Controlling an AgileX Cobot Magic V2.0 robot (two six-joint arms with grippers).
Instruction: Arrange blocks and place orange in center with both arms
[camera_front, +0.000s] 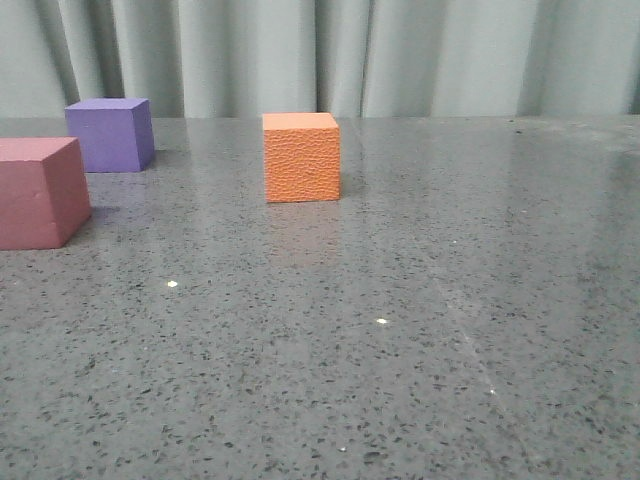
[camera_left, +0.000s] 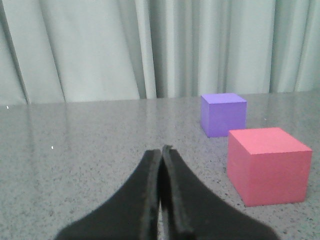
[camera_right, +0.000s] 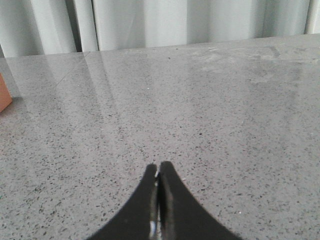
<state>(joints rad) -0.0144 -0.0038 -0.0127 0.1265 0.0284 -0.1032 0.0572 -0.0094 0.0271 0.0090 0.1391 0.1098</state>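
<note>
**A:** Where do the three cubes sit?

**B:** In the front view the orange cube (camera_front: 301, 157) stands upright on the speckled grey table (camera_front: 400, 350), a little left of the middle and toward the far side. The purple cube (camera_front: 110, 134) is farther back and to the left, near the pale curtain (camera_front: 400, 50). The pink-red cube (camera_front: 38, 192) is nearest the camera of the three, at the left edge and partly cut off by it. None of them touch; the pink-red and purple ones are near each other, the orange one well apart from both.

**A:** And the left gripper?

**B:** The left gripper (camera_left: 162, 149) shows only in its wrist view, its two black fingers pressed together at the tips with nothing between them. The pink-red cube (camera_left: 269, 165) lies ahead of it and off to one side, clear of the fingers, and the purple cube (camera_left: 223, 114) stands just beyond that, closer to the curtain (camera_left: 100, 50).

**A:** The right one?

**B:** The right gripper (camera_right: 159, 165) is likewise closed on nothing, fingertips meeting over bare table (camera_right: 225, 125). Only a sliver of the orange cube (camera_right: 4, 95) shows at the very edge of that view, well apart from the fingers and off to the side.

**A:** Is either gripper touching a cube?

**B:** No. Both hang clear, and neither appears in the front view.
</note>
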